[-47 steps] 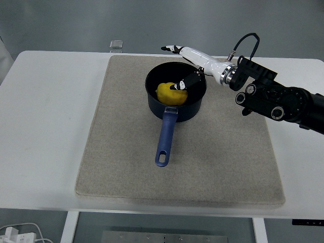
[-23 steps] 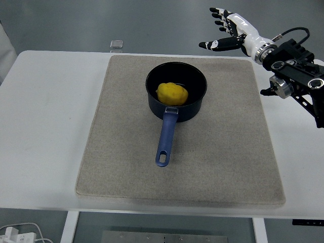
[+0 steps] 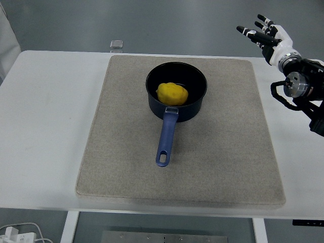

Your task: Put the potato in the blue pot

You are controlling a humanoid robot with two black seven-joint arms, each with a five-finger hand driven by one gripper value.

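The potato (image 3: 172, 93) sits inside the blue pot (image 3: 176, 91), a little toward the handle side. A second ago the right hand (image 3: 267, 35) was down in the pot, touching the potato. Now it has let go and pulled far back to the upper right corner, high up and well apart from the pot. Its fingers are spread out and it holds nothing. That tells me the job looks done: the potato is where it should be, and the hand is just going home. The potato and pot have not moved since the hand let go. The left hand is not in the picture at all. The pot stands on a big gray mat (image 3: 126, 152) that covers much of the white table (image 3: 45, 126). The pot's long blue handle (image 3: 166, 139) points toward the near edge of the table. A small clear box thing (image 3: 116, 45) sits at the far edge of the table, just beyond the mat; I cannot tell what it is. Behind the table the room is plain gray. Down at the bottom left, under the table, there are some white cords (image 3: 20, 234) on the floor.
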